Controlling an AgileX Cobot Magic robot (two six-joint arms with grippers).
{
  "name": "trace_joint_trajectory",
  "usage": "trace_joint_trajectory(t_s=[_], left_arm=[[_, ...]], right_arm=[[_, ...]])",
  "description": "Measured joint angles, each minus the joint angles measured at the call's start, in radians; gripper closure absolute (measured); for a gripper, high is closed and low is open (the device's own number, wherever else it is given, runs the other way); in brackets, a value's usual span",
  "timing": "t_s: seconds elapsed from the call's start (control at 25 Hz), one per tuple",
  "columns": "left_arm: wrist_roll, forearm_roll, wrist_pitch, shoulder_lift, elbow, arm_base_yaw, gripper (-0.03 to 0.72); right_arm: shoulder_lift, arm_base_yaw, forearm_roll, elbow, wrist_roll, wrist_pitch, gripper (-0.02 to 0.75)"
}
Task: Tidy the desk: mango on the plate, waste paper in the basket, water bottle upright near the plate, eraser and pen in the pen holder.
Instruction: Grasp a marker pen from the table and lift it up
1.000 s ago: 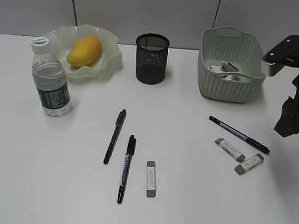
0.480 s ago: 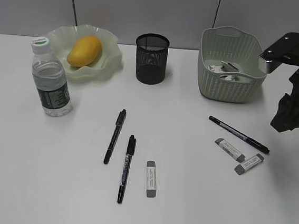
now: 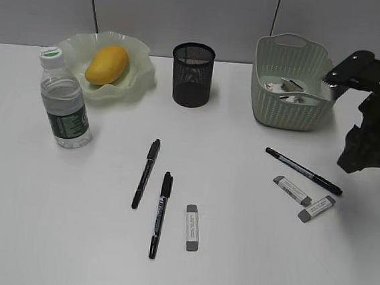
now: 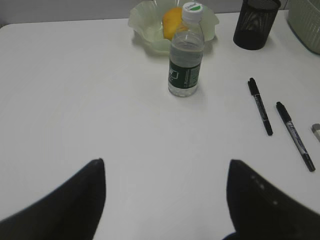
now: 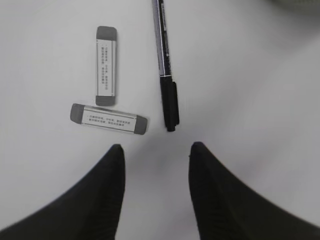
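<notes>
The mango [image 3: 106,64] lies on the plate [image 3: 141,62]. Beside the plate, the water bottle [image 3: 65,100] stands upright. Waste paper [image 3: 282,89] rests inside the basket [image 3: 290,112]. The pen holder [image 3: 192,74] stands between them. Three pens [image 3: 146,172] [image 3: 161,214] [image 3: 303,171] and three erasers [image 3: 192,227] [image 3: 292,190] [image 3: 317,208] lie on the desk [image 3: 245,269]. My right gripper [image 5: 156,147] hovers open and empty just short of two erasers [image 5: 109,119] [image 5: 106,72] and a pen [image 5: 165,65]. My left gripper [image 4: 165,162] is open over bare desk, facing the bottle [image 4: 186,55].
A grey wall runs behind the desk. The right arm [image 3: 374,113] hangs over the right edge, next to the basket. The left wrist view also shows the pen holder [image 4: 256,22] and two pens [image 4: 260,106] [image 4: 295,135] to the right.
The right arm has shifted slightly left, toward the pen and erasers. Nothing on the desk has moved.
</notes>
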Motion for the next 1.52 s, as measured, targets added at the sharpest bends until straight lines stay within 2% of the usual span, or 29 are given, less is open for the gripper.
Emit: trace_joint_trajectory(t_s=[0.28, 0.48, 1.24, 1.52], left_arm=[[0.000, -0.001, 0.000, 0.000, 0.000, 0.000, 0.120], [0.000, -0.001, 0.000, 0.000, 0.000, 0.000, 0.136], [0.000, -0.001, 0.000, 0.000, 0.000, 0.000, 0.141], [0.000, -0.001, 0.000, 0.000, 0.000, 0.000, 0.143]], right_arm=[[0.108, 0.000, -0.007, 0.000, 0.001, -0.096, 0.451], [0.145, 0.000, -0.022, 0.000, -0.017, -0.152, 0.467], [0.268, 0.000, -0.022, -0.046, -0.061, -0.182, 0.469], [0.283, -0.052, 0.064, -0.081, -0.128, -0.145, 0.469]])
